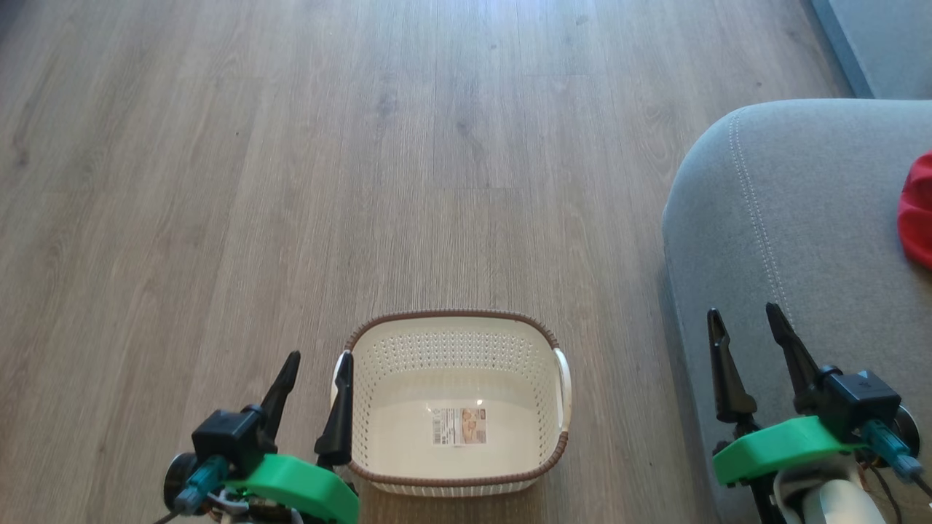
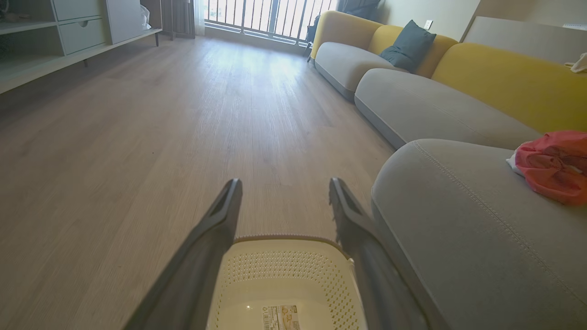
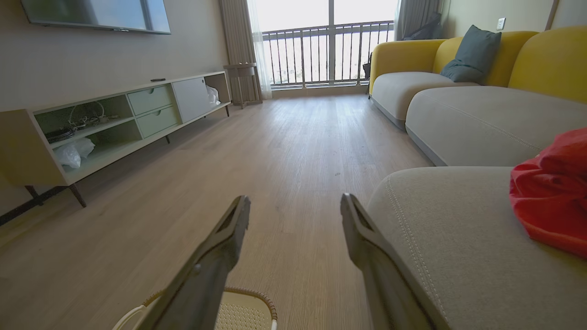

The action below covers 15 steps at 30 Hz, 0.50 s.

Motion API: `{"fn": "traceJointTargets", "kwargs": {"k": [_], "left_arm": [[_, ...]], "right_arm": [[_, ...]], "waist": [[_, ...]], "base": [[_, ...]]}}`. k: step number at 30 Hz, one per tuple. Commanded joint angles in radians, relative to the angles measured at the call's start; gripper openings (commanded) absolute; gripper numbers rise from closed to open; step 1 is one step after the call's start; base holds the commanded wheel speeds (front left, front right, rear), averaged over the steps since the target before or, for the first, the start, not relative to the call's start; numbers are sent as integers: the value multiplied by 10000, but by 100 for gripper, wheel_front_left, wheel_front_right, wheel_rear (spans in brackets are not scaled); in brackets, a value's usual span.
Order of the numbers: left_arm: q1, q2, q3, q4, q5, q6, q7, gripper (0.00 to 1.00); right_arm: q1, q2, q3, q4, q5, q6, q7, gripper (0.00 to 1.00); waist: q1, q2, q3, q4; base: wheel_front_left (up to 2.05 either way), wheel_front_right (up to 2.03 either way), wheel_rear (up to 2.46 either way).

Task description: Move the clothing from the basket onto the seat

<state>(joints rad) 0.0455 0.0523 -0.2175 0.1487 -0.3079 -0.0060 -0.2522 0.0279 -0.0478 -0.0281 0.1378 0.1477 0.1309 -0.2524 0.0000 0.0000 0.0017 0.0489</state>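
On the seat (image 1: 786, 218) sits the clothing (image 1: 919, 211), basket (image 1: 455, 484) emptied, so both grippers hang spread wide, holding nothing

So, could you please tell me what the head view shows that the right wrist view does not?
Head view alone of the two: the basket's bare inside with its label sticker, and the open left gripper by the basket's left handle. Right wrist view alone of the two: a low cabinet, a wall screen, a balcony railing, yellow backrests and a dark cushion. Both: the wooden floor, part of the basket, the grey seat with red clothing lying on it, and the open right gripper, holding nothing.
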Motion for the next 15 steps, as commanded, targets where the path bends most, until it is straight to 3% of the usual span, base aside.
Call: {"fn": "traceJointTargets", "kwargs": {"k": [1, 15], "left_arm": [[-322, -20, 345, -330, -17, 3, -95, 100], [-301, -20, 376, -111, -373, -24, -95, 100]], "right_arm": [[-447, -24, 219, -294, -25, -2, -93, 100], [-454, -24, 236, -258, -51, -2, -93, 100]], "waist": [[0, 0, -3, 0], [0, 0, 3, -11]], "base": [[0, 0, 0], [0, 0, 0]]}}
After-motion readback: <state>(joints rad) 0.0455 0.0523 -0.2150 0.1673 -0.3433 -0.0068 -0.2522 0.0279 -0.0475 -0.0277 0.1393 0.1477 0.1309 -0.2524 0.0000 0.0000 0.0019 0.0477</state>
